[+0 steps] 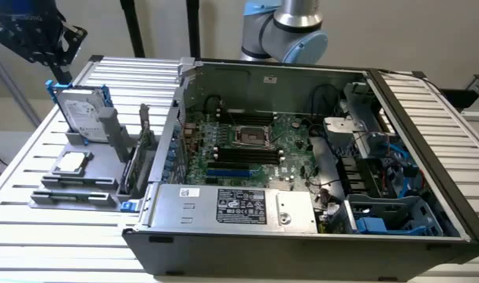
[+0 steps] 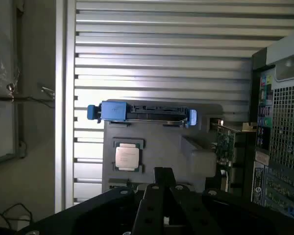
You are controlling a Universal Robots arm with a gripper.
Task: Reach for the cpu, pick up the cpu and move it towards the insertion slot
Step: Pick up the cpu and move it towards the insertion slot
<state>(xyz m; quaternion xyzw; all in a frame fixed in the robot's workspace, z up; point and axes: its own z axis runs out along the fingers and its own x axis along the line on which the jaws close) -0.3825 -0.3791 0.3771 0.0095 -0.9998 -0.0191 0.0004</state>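
Note:
The cpu (image 1: 72, 162) (image 2: 127, 156), a small square chip with a silver face, lies flat in a grey fixture (image 1: 76, 191) on the slatted table, toward the exterior view's left. My gripper (image 1: 64, 75) (image 2: 163, 172) hangs high above the far end of that fixture, over the hard drive, well apart from the chip. Its fingers are shut together with nothing between them. The insertion slot (image 1: 253, 137), a silver-framed square socket with a dark centre, sits on the motherboard inside the open computer case.
A silver hard drive with blue rails (image 1: 86, 115) (image 2: 147, 111) stands upright in the fixture just below my gripper. A green card (image 1: 143, 147) stands beside the case wall. The open computer case (image 1: 302, 242) holds black memory slots (image 1: 248, 154), cables and blue drive bays.

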